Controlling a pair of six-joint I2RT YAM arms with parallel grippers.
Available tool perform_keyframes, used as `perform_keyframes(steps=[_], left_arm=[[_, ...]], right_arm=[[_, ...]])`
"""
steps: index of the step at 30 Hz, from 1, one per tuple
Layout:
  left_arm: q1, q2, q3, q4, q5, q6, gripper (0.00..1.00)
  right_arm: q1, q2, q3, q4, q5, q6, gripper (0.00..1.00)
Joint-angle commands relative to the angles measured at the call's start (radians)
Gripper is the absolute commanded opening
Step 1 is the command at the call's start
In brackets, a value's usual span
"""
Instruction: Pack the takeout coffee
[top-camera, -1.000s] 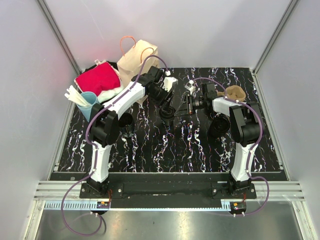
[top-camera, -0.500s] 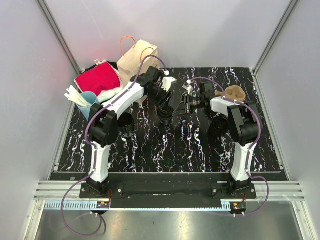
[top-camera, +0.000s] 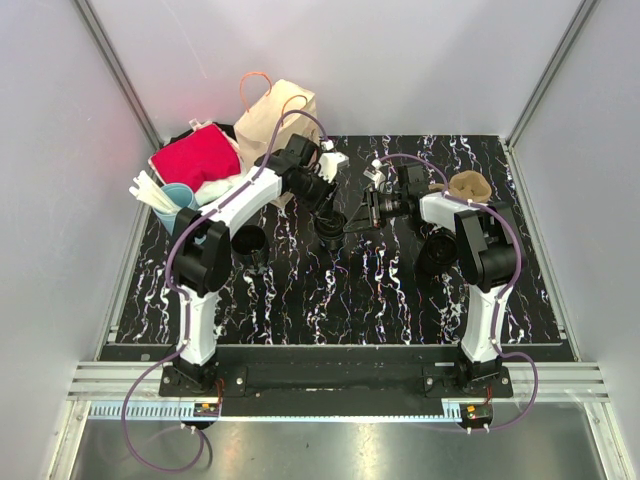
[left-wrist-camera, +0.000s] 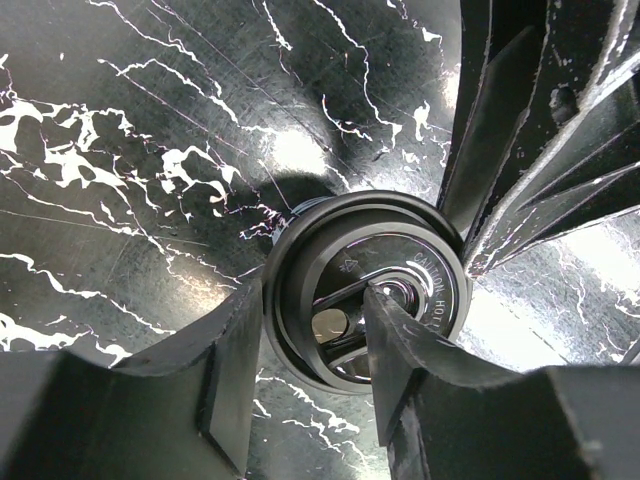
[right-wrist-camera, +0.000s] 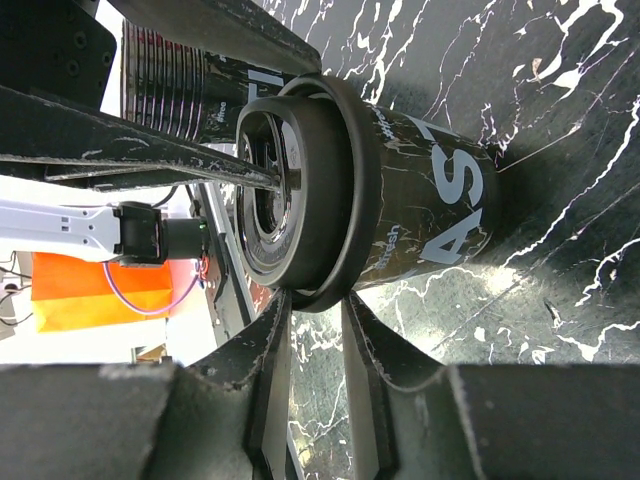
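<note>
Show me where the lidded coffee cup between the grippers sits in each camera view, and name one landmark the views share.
Top external: the coffee cup stands about mid-table.
Left wrist: seen from above, its lid facing the camera, low and right of centre.
Right wrist: fills the upper middle, lid end toward the left.
Shared landmark: the black white-veined tabletop.

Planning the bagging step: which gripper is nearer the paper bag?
Left. The left gripper is just front-right of the paper bag; the right gripper is farther right, beyond the coffee cup.
</note>
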Motion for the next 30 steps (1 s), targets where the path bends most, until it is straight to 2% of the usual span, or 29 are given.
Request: perform_keyframes(steps=[1,30], left_arm=[[-0.015,0.057,-0.069,-0.059,-0.020,0.031,0.43],[-0.001,0.045,-0.162,0.013,0.037,0.028,0.33]], right_arm=[[0.064,0.071,-0.005,-0.054,0.261,-0.102,0.29],[0.133,0.143,0.044,-0.220,0.492,-0.189,0.25]])
